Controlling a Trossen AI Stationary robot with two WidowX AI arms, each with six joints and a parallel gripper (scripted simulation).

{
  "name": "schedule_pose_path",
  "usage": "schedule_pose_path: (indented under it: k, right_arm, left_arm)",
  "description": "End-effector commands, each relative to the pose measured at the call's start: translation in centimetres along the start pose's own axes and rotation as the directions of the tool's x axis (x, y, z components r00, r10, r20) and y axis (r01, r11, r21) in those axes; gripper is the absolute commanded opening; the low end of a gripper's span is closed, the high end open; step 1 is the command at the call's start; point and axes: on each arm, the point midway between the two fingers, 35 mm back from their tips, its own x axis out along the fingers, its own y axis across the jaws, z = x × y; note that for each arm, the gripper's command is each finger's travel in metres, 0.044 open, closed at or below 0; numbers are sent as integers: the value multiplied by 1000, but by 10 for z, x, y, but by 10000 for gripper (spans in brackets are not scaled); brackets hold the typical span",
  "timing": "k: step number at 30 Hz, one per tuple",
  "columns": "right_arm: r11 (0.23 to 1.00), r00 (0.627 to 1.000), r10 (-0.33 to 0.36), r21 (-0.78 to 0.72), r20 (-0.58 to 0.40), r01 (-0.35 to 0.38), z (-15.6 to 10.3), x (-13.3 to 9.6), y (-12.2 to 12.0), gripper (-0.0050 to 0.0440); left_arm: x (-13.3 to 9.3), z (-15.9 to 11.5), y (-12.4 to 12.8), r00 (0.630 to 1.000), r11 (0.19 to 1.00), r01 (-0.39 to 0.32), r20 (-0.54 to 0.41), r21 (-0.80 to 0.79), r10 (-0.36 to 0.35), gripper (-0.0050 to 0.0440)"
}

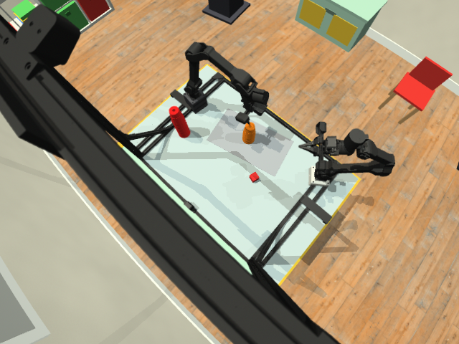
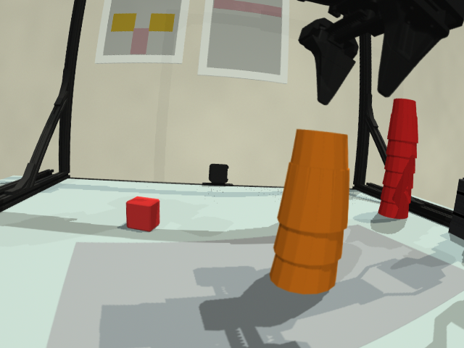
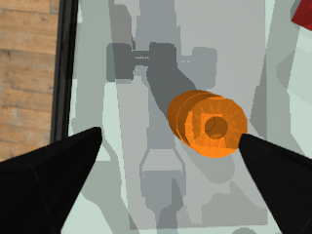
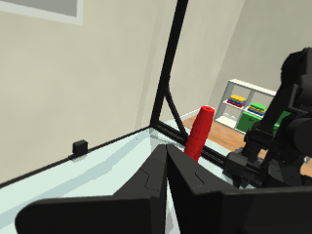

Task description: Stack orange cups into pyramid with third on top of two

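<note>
The orange cups (image 1: 248, 134) (image 2: 312, 202) (image 3: 214, 129) are nested upside down in one upright stack on the grey mat (image 1: 273, 163) (image 2: 123, 262). My left gripper (image 2: 354, 99) (image 3: 171, 136) is open and empty, pointing down with its fingertips above the stack's top. In the left wrist view the stack is off-centre, close to the right-hand finger. My right gripper (image 1: 300, 146) (image 4: 165, 150) is shut with nothing between its fingers. It is raised off to the right of the mat in the top view.
A tall stack of red cups (image 1: 179, 122) (image 2: 399, 161) (image 4: 200, 134) stands beyond the mat, near the left arm's base. A red cube (image 1: 254, 176) (image 2: 142, 214) lies just off the mat. Black frame rails (image 1: 296, 207) run along the table's sides.
</note>
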Motion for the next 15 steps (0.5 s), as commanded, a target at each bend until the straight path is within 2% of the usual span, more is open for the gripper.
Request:
schedule_pose_path:
  k: [1, 12, 15]
  right_arm:
    - [985, 997, -55, 168, 49, 46, 9, -21, -8, 0]
    - [966, 994, -80, 253, 71, 60, 12, -30, -11, 0]
    - [966, 994, -80, 253, 71, 60, 12, -30, -11, 0]
  left_arm:
    - [3, 8, -24, 999, 1000, 25, 30, -9, -25, 440]
    - [3, 11, -37, 998, 999, 37, 47, -12, -37, 440]
    - [12, 9, -37, 998, 999, 37, 47, -12, -37, 440]
